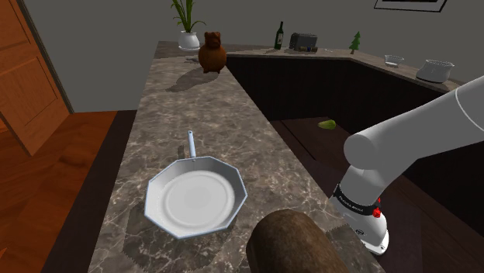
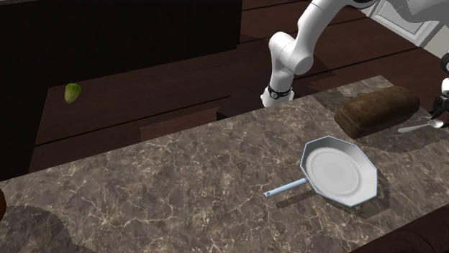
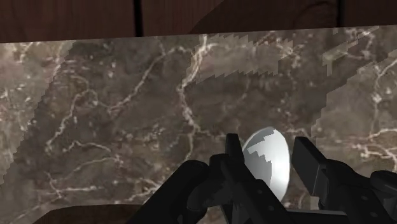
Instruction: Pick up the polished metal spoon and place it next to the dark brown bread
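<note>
While black gripper [image 3: 267, 147] clamps on bowl of metal spoon [image 2: 419, 128], spoon lies far right of 2nd ext. view, just beside dark brown bread [image 2: 378, 109] on marble counter [image 2: 180, 180]. Looks light, stiff, slick; flat handle prob. surer hold than rounded bowl.

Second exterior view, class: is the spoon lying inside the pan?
No: the spoon is beside the dark brown bread, well apart from the pan.
</note>
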Motion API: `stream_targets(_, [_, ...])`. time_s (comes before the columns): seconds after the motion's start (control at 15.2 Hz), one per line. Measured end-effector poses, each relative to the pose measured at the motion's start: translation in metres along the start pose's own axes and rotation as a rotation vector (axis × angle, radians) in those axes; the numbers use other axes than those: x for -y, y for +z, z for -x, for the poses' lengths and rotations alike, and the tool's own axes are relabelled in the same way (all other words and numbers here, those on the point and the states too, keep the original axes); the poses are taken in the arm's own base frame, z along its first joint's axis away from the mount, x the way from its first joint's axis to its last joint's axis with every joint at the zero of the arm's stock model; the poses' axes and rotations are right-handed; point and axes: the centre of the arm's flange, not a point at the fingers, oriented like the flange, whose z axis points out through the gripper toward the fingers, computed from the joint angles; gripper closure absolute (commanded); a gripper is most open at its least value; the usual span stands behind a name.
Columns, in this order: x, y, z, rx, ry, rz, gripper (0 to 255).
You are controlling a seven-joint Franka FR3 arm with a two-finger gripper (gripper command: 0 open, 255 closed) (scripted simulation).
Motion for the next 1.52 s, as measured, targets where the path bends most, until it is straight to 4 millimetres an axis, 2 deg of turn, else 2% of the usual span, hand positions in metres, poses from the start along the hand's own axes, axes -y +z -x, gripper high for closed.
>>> stream_targets(1.52, [0.002, -0.117, 0.025, 0.0, 0.0, 0.0, 255])
